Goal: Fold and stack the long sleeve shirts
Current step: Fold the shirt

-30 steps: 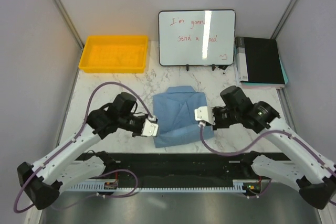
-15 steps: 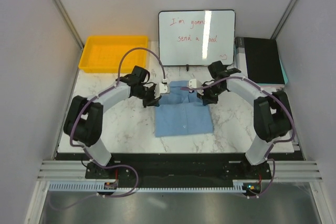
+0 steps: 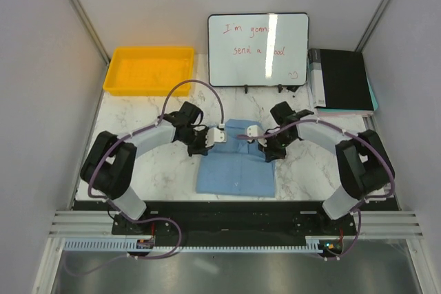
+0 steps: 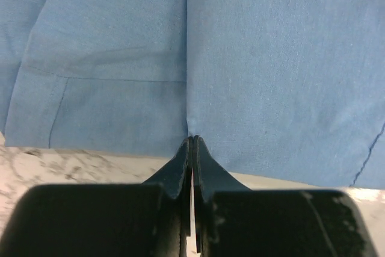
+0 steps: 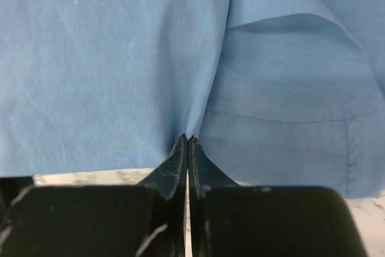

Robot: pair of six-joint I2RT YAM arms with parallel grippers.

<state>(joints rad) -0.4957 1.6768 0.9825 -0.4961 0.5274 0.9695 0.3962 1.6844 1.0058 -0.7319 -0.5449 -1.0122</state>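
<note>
The light blue long sleeve shirt lies as a folded rectangle on the marble table, between the two arms. My left gripper and right gripper are apart over its far edge. In the left wrist view the gripper is shut with the shirt pinched at its tips. In the right wrist view the gripper is likewise shut on a crease of the shirt. The collar and label are hidden.
A yellow plastic tray stands at the far left. A whiteboard stands behind the shirt. A black binder lies at the far right. Bare marble table shows on both sides of the shirt.
A second ago both arms were at the shirt's near sides. They reached its far edge, and now both grippers and the shirt have shifted toward the near edge.
</note>
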